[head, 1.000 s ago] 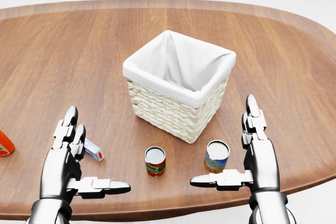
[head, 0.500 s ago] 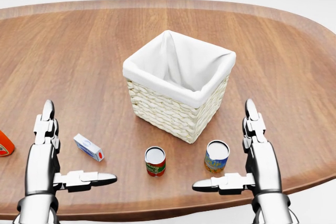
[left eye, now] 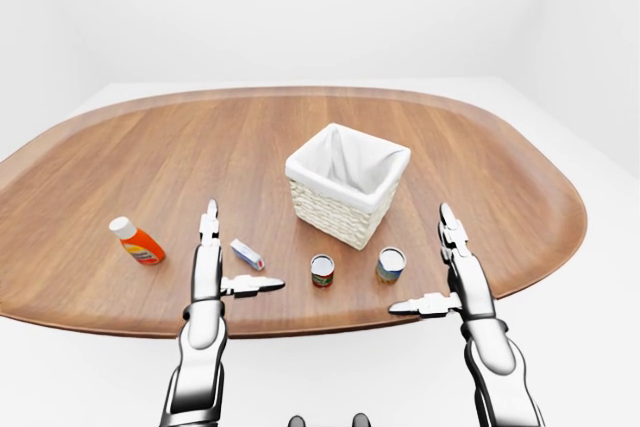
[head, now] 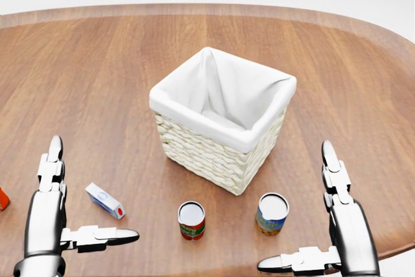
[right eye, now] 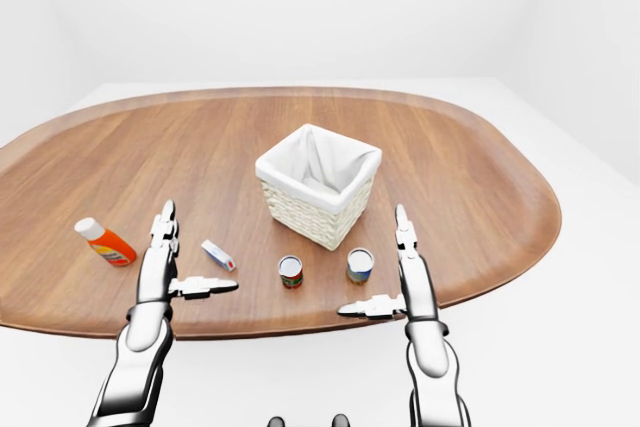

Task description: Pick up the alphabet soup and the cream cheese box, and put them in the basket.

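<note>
The alphabet soup, a can with a blue and orange label, stands upright below the basket's right corner in the head view. The cream cheese box, small, white and blue, lies on the table at lower left. The woven basket with its white liner stands mid-table, nothing visible inside it. My left hand is open, fingers left of the box and thumb below it, not touching. My right hand is open just right of the soup can, holding nothing.
A red and green can stands between the box and the soup can. An orange bottle lies left of my left hand. The oval wooden table has its near edge right under both hands.
My left hand has drawn left, uncovering the cream cheese box. The head view has shifted, so everything sits lower and larger. My right hand is now lower and further right.
</note>
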You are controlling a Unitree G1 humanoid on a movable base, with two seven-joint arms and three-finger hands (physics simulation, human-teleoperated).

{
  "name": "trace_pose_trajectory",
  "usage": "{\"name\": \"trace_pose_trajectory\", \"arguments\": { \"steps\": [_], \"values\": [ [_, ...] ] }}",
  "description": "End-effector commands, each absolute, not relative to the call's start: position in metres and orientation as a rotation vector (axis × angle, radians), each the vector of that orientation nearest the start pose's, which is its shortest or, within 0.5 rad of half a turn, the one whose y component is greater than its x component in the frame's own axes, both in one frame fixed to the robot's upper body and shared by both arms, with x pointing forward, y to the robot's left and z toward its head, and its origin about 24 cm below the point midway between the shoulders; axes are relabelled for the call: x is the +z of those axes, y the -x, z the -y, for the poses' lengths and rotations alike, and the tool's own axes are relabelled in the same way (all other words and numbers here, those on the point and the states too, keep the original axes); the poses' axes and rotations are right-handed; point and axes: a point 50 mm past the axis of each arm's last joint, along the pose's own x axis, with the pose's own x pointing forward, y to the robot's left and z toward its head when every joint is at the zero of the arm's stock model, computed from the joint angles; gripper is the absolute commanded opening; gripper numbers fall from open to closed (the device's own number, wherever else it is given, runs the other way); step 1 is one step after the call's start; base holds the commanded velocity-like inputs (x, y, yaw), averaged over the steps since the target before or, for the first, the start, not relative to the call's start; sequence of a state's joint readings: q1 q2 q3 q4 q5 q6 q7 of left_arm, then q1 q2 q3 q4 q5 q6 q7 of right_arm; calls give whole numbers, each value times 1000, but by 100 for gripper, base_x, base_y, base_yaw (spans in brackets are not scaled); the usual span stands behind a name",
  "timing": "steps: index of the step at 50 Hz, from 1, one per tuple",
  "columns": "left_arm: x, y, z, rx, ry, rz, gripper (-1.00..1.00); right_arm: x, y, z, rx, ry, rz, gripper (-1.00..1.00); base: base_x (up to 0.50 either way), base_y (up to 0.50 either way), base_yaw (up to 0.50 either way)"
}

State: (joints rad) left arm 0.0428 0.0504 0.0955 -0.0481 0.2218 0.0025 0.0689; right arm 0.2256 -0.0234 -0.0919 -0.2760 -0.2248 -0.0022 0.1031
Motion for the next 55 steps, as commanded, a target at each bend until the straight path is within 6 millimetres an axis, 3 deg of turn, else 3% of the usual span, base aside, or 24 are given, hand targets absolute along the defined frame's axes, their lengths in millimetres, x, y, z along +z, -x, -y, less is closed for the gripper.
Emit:
{"name": "trace_pose_trajectory", "arguments": {
  "steps": [1, 19, 29, 45, 55],
  "values": [
    [40, -242, -188, 170, -281, -8, 100, 48, -203, 186, -57, 330, 3, 100, 30, 0, 0],
    [39, -241, -187, 160, -274, -9, 100, 29, -203, 184, -51, 378, -66, 100, 8, 0, 0],
    [38, -241, -188, 158, -273, -9, 100, 21, -204, 186, -60, 396, -97, 100, 44, 0, 0],
    [39, -240, -187, 155, -270, -10, 100, -13, -202, 187, -61, 444, -234, 100, 5, 0, 0],
    [37, -241, -187, 155, -269, -9, 100, -20, -216, 181, -37, 463, -258, 100, 0, 0, 0]
  ]
}}
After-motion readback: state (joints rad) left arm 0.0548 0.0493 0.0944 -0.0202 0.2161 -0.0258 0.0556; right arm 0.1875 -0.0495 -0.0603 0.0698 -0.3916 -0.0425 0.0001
